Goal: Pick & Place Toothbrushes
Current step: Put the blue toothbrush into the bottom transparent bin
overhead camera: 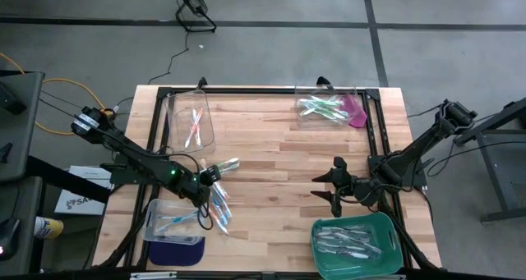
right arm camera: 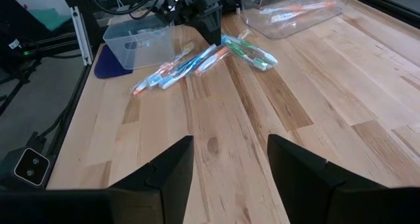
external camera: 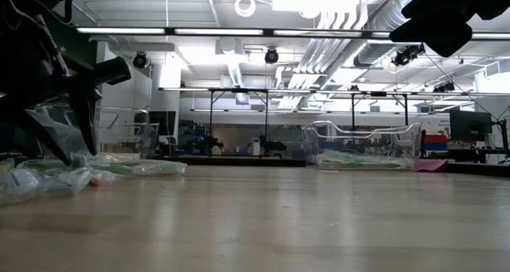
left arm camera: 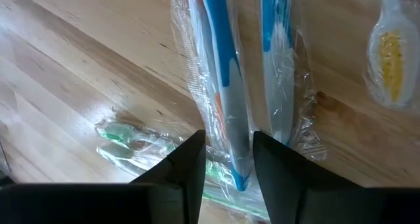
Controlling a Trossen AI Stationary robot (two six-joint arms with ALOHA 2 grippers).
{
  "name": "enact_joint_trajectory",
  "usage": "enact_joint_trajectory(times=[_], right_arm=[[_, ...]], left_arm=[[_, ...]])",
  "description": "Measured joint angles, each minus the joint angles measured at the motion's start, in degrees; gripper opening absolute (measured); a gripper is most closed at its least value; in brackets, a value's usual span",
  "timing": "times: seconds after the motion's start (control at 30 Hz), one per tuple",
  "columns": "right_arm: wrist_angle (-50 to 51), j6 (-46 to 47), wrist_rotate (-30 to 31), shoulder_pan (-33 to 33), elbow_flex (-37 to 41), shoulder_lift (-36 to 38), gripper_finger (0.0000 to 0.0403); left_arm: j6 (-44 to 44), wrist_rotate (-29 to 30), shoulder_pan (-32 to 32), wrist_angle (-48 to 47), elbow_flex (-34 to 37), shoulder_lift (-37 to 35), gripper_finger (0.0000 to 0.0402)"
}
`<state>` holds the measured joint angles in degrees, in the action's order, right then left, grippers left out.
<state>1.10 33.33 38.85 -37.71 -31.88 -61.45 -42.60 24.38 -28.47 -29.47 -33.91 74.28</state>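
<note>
Several wrapped toothbrushes (overhead camera: pixel 219 199) lie loose on the wooden table, left of the middle, and also show in the right wrist view (right arm camera: pixel 190 63). My left gripper (overhead camera: pixel 209 179) is down over this pile, part open around a blue toothbrush (left arm camera: pixel 223 66) in clear wrap. A second blue toothbrush (left arm camera: pixel 275 66) and a green one (left arm camera: pixel 131 138) lie beside it. My right gripper (overhead camera: pixel 331 188) hangs open over bare table right of the middle, nothing between its fingers (right arm camera: pixel 170 165). My left gripper has the wrapped blue toothbrush between its two open fingers, not yet gripped, close to one end (left arm camera: pixel 231 159), one finger on each long side. The fingers come slanting down from above. The toothbrush lies flat on the table among the others.
A clear bin (overhead camera: pixel 191 122) at the far left holds pink-orange toothbrushes. A clear bin (overhead camera: pixel 327 107) at the far right holds green ones, beside a pink lid (overhead camera: pixel 358 113). A clear bin (overhead camera: pixel 171 220) on a blue lid (overhead camera: pixel 177 251) and a green tray (overhead camera: pixel 386 231) stand at the near edge.
</note>
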Motion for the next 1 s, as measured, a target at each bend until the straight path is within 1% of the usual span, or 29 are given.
enact_joint_trajectory(times=[0.17,0.33,0.4,0.47,0.63,0.67,0.83,1.0], right_arm=[[0.00,-0.01,0.00,0.00,0.00,0.00,0.0188],[0.00,0.01,0.00,0.00,0.00,0.00,0.0188],[0.00,0.00,0.00,0.00,0.00,0.00,0.0188],[0.00,-0.01,0.00,0.00,0.00,0.00,0.0188],[0.00,0.01,0.00,0.00,0.00,0.00,0.0188],[0.00,-0.01,0.00,0.00,0.00,0.00,0.0188],[0.00,-0.04,0.00,0.00,0.00,0.00,0.0188],[0.00,-0.10,0.00,0.00,0.00,0.00,0.0188]], left_arm=[[2.43,0.03,0.00,0.00,0.00,0.00,0.0120],[2.92,0.03,0.00,0.00,0.00,-0.02,0.0115],[3.00,-0.16,0.00,0.00,0.00,-0.02,0.0102],[3.06,-0.79,0.02,0.00,0.00,-0.02,0.0080],[3.14,-1.93,0.00,0.00,0.00,-0.02,0.0013],[3.18,-2.28,0.00,0.00,0.00,-0.02,0.0007],[2.66,-2.51,-0.02,-0.09,-0.04,-0.04,0.0004],[1.01,-2.39,-0.02,-0.70,-1.71,-0.04,0.0001]])
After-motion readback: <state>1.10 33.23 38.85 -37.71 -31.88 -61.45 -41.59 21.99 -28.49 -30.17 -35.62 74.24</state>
